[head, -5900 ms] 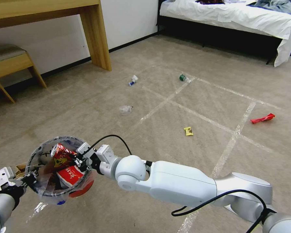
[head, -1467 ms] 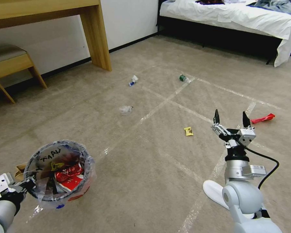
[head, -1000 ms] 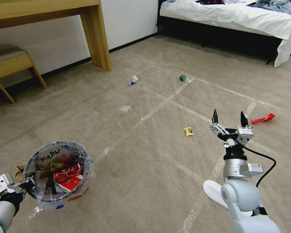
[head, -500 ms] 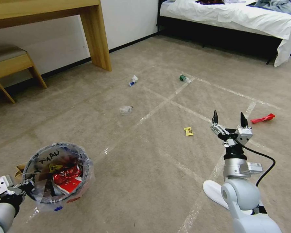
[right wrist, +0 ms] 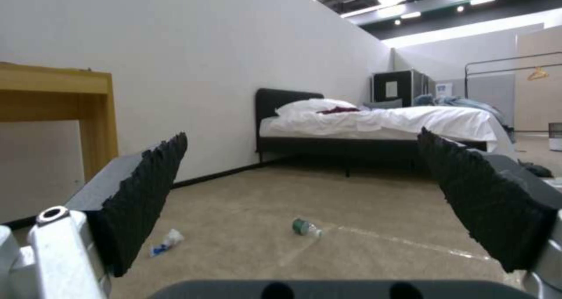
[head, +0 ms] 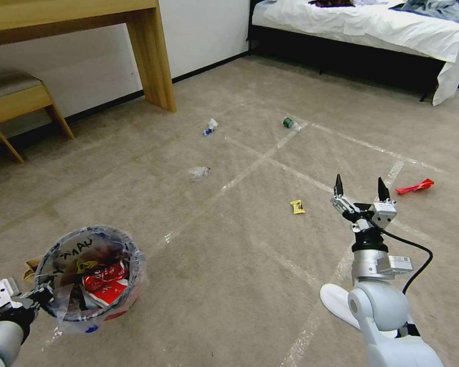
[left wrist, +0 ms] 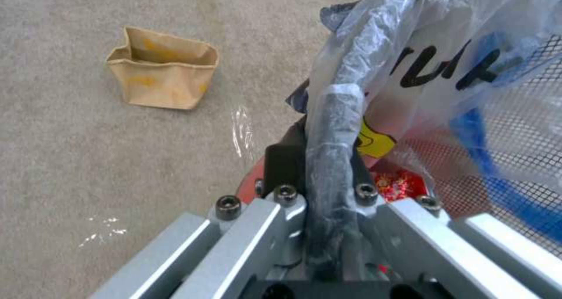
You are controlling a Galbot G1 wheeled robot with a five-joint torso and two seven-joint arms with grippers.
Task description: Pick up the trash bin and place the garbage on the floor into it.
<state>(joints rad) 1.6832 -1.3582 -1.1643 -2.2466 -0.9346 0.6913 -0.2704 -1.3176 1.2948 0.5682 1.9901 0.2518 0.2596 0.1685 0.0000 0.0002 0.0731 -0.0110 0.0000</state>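
Clamping the crinkly-bagged round trash bin, left gripper; right gripper jaws apart.

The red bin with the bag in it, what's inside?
Inside the trash bin, held at its rim by the left gripper, lie red wrappers and a yellow scrap. Anything underneath them is covered.

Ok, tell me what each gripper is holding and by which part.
Left gripper holds the trash bin by its bag-covered rim. Right gripper: open, empty.
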